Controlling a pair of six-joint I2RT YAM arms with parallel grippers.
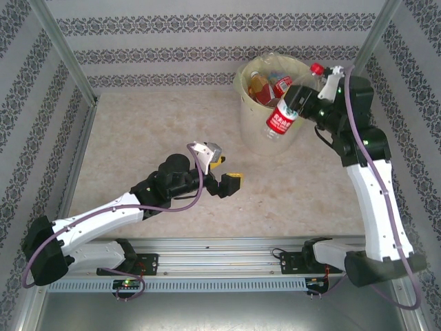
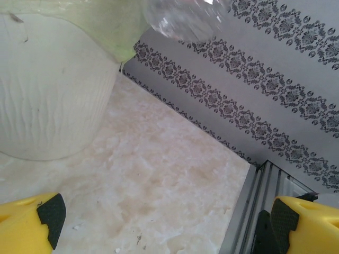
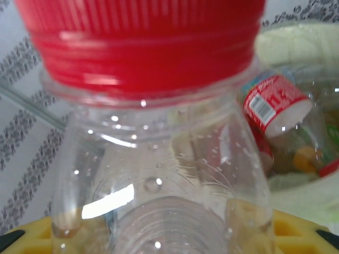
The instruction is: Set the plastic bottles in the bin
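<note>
My right gripper (image 1: 305,96) is shut on a clear plastic bottle (image 1: 289,110) with a red label and a red cap (image 1: 316,68). It holds the bottle tilted at the right front rim of the bin (image 1: 251,131), cap up and to the right. In the right wrist view that bottle (image 3: 159,169) fills the space between the yellow fingers (image 3: 296,235). Several bottles (image 1: 265,86) lie inside the bin, one with a red label (image 3: 275,103). My left gripper (image 1: 224,172) stands open over the table, holding nothing, its yellow fingers (image 2: 26,227) far apart.
The cream bin wall (image 2: 53,95) with its pale green bag (image 2: 111,32) rises just ahead of the left gripper. Patterned walls enclose the table on three sides. A metal rail (image 1: 227,245) runs along the near edge.
</note>
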